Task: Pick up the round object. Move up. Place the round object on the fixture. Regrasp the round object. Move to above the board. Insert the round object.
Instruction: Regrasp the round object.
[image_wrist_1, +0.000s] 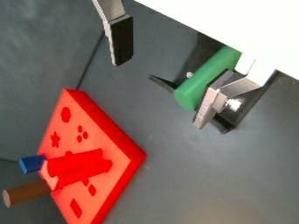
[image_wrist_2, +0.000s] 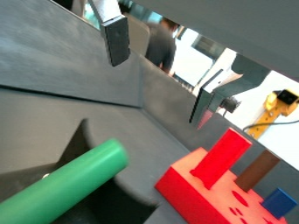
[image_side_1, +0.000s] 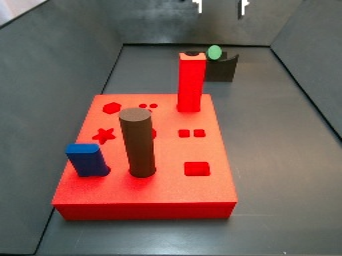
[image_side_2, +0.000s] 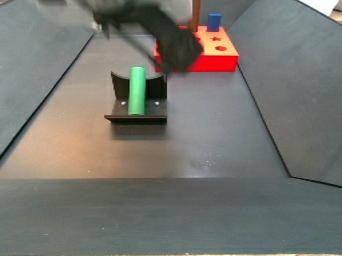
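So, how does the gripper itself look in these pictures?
The gripper has two flat silver plate fingers with dark pads, and bolts show on one plate in both wrist views. A white housing sits above them. In a side view the arm is only a dark blur. No cables or markings are visible on the gripper.

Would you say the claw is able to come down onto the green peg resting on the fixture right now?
Probably yes: the claw is open above the green peg, which lies uncovered in the fixture, with nothing between them.
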